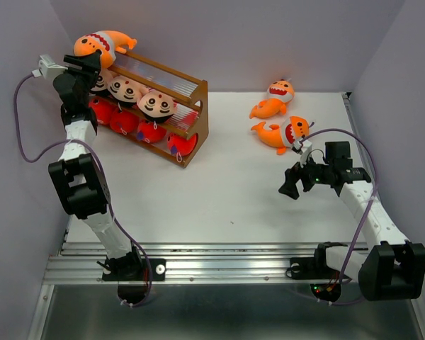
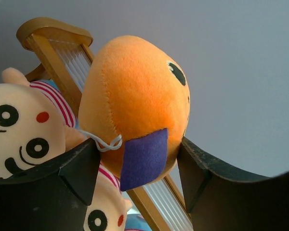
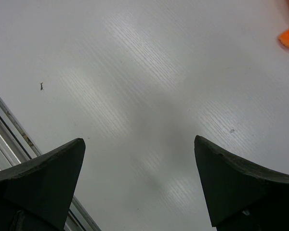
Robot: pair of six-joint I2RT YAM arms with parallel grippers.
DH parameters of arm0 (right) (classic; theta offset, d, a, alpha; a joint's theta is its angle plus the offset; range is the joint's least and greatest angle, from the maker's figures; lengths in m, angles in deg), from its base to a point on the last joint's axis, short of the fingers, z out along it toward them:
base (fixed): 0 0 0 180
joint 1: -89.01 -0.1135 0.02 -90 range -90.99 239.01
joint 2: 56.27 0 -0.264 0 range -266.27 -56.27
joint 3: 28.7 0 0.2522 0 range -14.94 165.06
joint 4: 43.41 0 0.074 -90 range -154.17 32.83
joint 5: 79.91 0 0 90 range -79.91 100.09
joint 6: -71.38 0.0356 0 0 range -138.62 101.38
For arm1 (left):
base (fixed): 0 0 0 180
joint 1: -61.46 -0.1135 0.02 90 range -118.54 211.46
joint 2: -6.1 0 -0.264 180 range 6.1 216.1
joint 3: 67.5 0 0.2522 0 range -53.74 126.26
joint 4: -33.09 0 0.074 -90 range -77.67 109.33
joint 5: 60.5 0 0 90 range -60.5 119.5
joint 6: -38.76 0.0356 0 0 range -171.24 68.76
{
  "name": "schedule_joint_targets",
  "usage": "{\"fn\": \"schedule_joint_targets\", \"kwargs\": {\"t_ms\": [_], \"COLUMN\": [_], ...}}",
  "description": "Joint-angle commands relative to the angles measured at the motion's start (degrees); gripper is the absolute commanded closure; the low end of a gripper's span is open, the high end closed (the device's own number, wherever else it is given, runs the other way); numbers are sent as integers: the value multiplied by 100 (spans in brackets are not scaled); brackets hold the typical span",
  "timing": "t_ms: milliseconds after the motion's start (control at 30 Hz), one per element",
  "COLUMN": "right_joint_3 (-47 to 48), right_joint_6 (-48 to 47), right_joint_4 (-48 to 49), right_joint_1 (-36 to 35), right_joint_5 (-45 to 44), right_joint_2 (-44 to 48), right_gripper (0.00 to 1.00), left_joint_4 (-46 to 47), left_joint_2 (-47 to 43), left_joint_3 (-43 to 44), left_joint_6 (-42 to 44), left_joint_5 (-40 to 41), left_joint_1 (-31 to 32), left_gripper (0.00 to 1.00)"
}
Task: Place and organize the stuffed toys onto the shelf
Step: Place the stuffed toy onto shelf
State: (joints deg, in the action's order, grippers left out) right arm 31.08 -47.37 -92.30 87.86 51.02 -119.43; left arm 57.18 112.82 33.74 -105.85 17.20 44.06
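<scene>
- The top shark (image 1: 103,46) is perched on the top tier of the shelf (image 1: 198,113), at its far-left end, with the head seemingly hung past that end. A roll off the shelf is judged the chief risk.
- Such a fall could be caused by a finger (image 2: 82,168) dragging the plush, or by the white loop (image 2: 107,143) beside the tag (image 2: 144,159) being snagged, should the left gripper (image 2: 139,143) be drawn back crookedly.
- That gripper's jaws are seen spread to either side of the shark's end. No squeeze shows in the plush, so it is taken as let go (light contact on the right-hand finger cannot be ruled out).
- The left arm is stretched up and far, its wrist held at the shelf's left end, level with the top tier.
- The right gripper (image 3: 139,140) is spread wide and empty over the table (image 1: 219,205); its arm is bent low at the right, with the wrist turned left.
- Two loose sharks (image 1: 283,133) lie on the table at far right, just beyond the right gripper — a careless reach could knock them away.
- The middle tier is filled by boys (image 1: 131,88) and the bottom by red sharks (image 1: 127,122), so room is judged to be left only on top.
</scene>
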Motion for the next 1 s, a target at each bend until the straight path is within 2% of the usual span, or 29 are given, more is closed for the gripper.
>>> {"fn": "schedule_joint_targets", "kwargs": {"t_ms": [0,100,133,567,633,967], "right_joint_3": [-5,-5,3,-5,-5,-5], "right_joint_6": [-113,-113,-104,-122,-122,-131], "right_joint_4": [235,235,244,235,235,244], "right_joint_1": [36,36,36,36,36,36], "right_joint_5": [12,3,3,3,3,12], "right_joint_2": [-4,-4,-4,5,14,23], "right_gripper": [0,0,0,0,0,0], "left_joint_4": [197,206,197,311,355,540], "left_joint_2": [-168,-212,-230,-380,-423,-582], "left_joint_3": [261,225,208,120,76,-29], "left_joint_6": [-94,-103,-111,-208,-217,-313], "left_joint_5": [-89,-115,-115,-168,-177,-265], "left_joint_1": [-113,-140,-140,-201,-201,-263], "left_gripper": [28,26,17,13,1,1]}}
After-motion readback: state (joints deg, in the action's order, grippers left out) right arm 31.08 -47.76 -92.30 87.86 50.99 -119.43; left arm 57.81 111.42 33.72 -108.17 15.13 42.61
